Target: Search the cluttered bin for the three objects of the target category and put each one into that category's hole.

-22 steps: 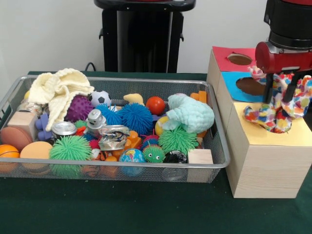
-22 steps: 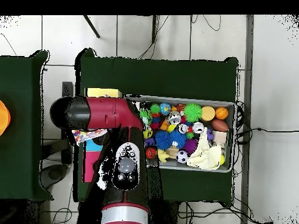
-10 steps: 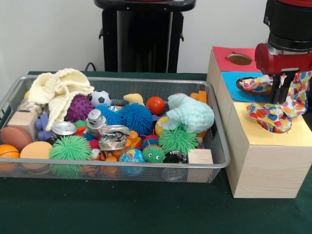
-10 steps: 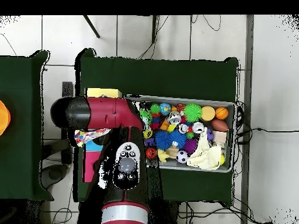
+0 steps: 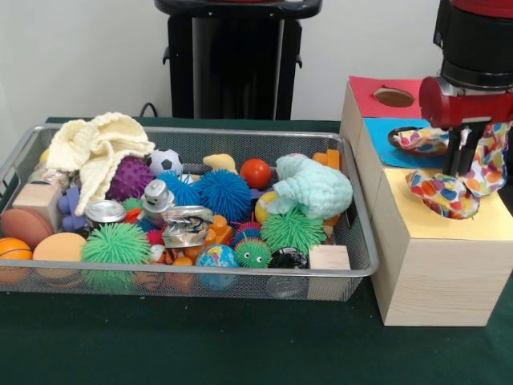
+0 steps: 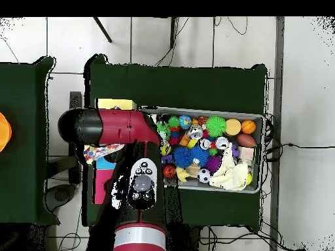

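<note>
In the silver wire-mesh bin point(image 5: 357, 265) on the green table lie the pieces of the cloth kind that remain to be dealt with — a cream knitted cloth point(image 5: 94, 148) heaped in the far left corner over a purple spiky ball point(image 5: 128, 178), and a pale mint fluffy cloth point(image 5: 315, 186) bunched toward the right end, resting on a green spiky ball point(image 5: 291, 230). Both should be light, limp and not fragile; I judge they are best pinched at a raised fold on top, since a grab low down risks catching the balls beneath. Further right stands the wooden box with yellow, blue and red tops point(image 5: 417, 257). On it a multicoloured spotted fabric piece point(image 5: 445, 192) is draped — part sits over the hole in the blue panel, part hangs down onto the yellow panel's hole, thin and floppy, its pattern of red, yellow, blue and green patches on white. The red and black gripper point(image 5: 463, 156) hangs right over it; its dark fingers appear drawn close together on a fold of the fabric, though the cloth hides the tips, so the hold is a judgement. In the overhead view the fabric point(image 6: 99, 152) peeks out from under the arm.
</note>
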Tool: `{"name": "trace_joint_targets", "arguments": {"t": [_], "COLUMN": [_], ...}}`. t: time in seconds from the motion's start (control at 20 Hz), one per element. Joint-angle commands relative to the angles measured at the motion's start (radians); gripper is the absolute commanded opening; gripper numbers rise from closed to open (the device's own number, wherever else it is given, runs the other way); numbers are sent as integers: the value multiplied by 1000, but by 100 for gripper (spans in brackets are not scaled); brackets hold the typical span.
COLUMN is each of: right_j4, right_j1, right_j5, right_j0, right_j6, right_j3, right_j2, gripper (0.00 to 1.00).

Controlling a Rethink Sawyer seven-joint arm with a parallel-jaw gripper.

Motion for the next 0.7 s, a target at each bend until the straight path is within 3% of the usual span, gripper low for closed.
{"name": "trace_joint_targets", "arguments": {"t": [0.05,0.55,0.7], "right_j4": [18,14,13], "right_j1": [154,333,429], "right_j5": [-130,-219,-288], "right_j0": [-16,-72,-75], "right_j6": [246,150,156], "right_j3": [58,-94,-140], "right_j2": [45,86,91], "gripper": [0,0,0]}}
